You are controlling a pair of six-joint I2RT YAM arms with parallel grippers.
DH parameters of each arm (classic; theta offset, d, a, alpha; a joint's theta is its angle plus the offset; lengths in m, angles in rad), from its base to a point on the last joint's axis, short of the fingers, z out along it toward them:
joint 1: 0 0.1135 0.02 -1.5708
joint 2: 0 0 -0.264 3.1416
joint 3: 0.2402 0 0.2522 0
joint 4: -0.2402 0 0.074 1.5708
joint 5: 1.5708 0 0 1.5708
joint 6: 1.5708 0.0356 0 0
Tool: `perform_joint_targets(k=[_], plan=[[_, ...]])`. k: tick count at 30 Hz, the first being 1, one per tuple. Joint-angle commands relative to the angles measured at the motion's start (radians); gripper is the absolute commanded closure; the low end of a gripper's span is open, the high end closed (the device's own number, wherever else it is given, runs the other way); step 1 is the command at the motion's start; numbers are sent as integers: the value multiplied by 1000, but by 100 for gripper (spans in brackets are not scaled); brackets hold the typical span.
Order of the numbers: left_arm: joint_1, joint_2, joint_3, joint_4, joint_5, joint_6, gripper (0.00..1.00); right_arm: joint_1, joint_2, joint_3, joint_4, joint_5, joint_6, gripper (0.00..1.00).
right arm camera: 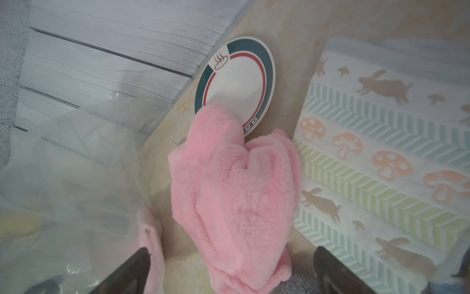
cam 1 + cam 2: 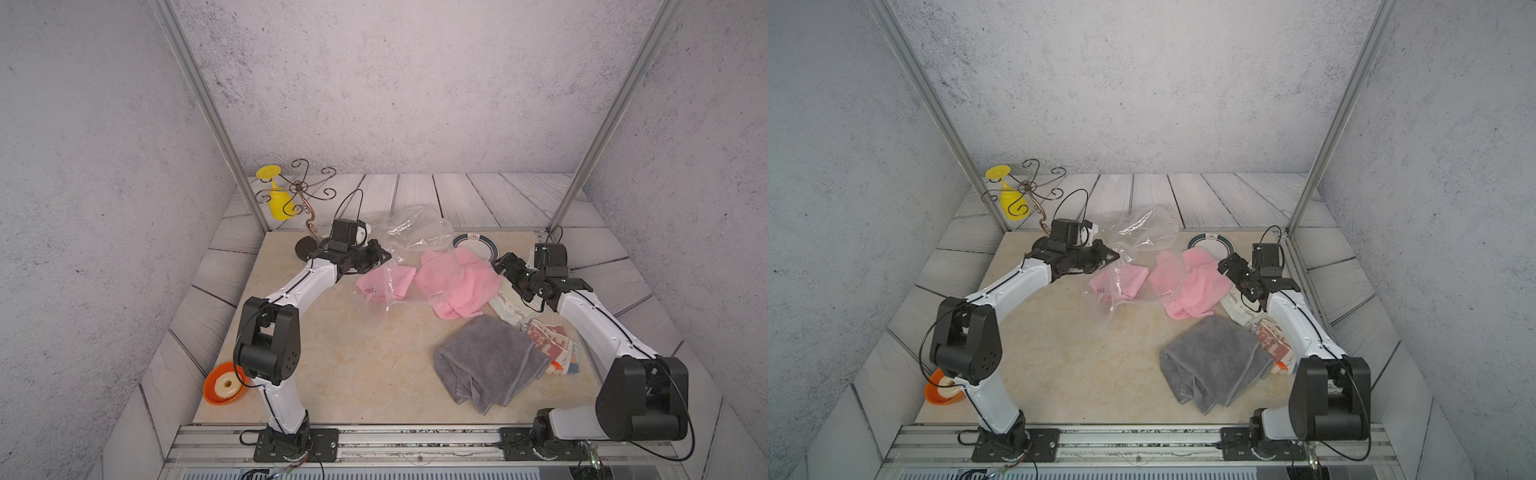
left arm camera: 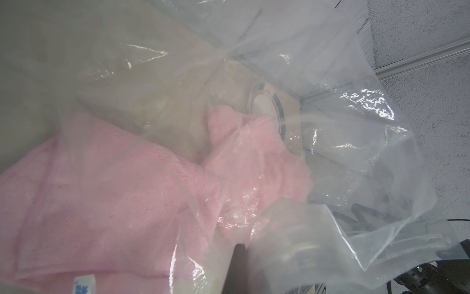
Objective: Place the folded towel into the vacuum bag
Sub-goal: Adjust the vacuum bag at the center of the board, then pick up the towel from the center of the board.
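On the table (image 2: 332,374) the vacuum bag (image 2: 409,232) lies crumpled at the back. One edge is lifted by the left end effector (image 2: 382,257), whose jaws are clamped on the plastic. A grey towel (image 2: 486,361) sits near the front. The fluffy pink towel (image 2: 461,282) is partly covered by the bag's film, one corner on the plate (image 1: 239,84). A smaller folded pink towel (image 2: 384,282) shows through the plastic. The right end effector (image 1: 231,250) gapes wide at the fluffy pink towel's end, holding nothing.

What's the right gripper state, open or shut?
Open: right gripper jaws stand wide apart, clear of the fluffy pink towel.
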Motion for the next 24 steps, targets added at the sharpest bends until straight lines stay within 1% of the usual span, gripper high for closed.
perform_joint_targets(k=[1,5,8,10,13,18,24], plan=[[-2,15,20,34,-5,3,100,7,89,3,-14,-51,54,0],[-3,13,23,29,-5,10,100,16,166,-12,46,-75,96,0],[-3,10,20,28,-1,14,100,29,212,0,97,-89,101,1],[-6,11,18,25,2,19,100,38,252,29,92,-95,93,1],[-9,18,18,20,-3,26,100,53,315,86,49,-96,87,0],[-14,27,17,11,-9,31,100,107,389,183,-22,-28,45,1],[-16,34,19,-1,-14,48,100,167,491,294,-153,60,15,0]])
